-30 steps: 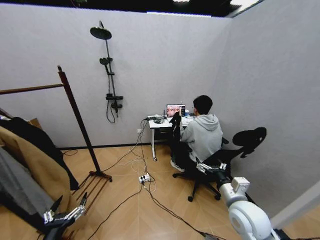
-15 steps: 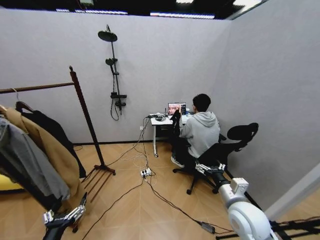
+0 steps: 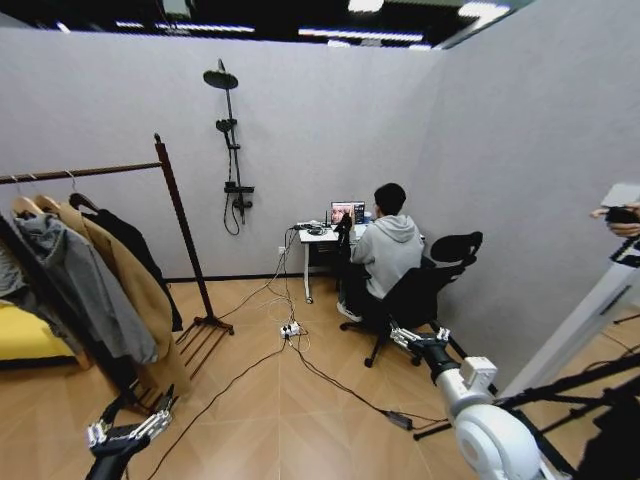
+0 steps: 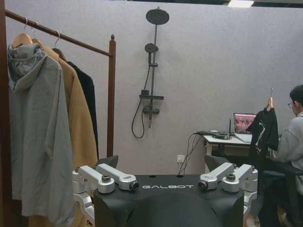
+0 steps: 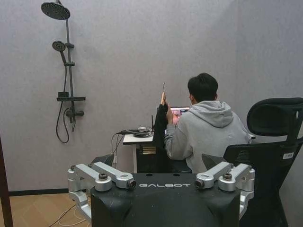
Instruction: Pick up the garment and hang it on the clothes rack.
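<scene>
Both tools, left tool [image 3: 128, 430] and right tool [image 3: 418, 338], open, empty. Garment [image 5: 160, 124] held up by seated person's hand [image 5: 169, 117] at desk [image 3: 322, 239]; clothes rack [image 3: 175, 215] well apart. Risk: 1 tool striking person.

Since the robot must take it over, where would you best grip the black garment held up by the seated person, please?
Probably the hanger at its neck, below the metal hook, approached from the open floor side: the garment hangs limp and upright, with the person and desk close behind.
</scene>
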`<state>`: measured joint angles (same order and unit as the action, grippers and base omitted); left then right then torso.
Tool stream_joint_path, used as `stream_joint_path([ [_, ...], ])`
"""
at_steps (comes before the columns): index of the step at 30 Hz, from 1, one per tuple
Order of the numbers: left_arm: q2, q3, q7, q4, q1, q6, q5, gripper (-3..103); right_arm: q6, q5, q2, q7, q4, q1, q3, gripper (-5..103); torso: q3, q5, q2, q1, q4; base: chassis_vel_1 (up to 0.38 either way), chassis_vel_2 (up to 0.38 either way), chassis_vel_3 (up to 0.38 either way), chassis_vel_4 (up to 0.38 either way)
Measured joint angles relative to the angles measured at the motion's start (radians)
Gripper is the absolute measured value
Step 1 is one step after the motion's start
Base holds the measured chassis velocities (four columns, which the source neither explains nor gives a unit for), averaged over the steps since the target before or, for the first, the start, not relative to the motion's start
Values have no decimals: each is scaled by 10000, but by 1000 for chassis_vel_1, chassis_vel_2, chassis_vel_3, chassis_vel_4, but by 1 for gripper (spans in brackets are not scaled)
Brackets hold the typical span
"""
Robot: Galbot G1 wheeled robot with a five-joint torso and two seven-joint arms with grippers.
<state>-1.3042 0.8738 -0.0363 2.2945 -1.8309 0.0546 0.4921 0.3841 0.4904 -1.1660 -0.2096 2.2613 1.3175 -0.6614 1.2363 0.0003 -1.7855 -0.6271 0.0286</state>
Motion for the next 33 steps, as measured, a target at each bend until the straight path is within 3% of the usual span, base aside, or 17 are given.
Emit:
stream_joint_path([
  [24,0,0,0,0,0,0,0,100,-97,-66,11,1,-208,-163,182,100,1,-5,1,-4,1,188,-193,-187,190],
  [33,0,0,0,0,0,0,0,100,-366,-76,28,33,-308,-172,185,100,0,-3,0,-2,1,71,-63,-70,79],
])
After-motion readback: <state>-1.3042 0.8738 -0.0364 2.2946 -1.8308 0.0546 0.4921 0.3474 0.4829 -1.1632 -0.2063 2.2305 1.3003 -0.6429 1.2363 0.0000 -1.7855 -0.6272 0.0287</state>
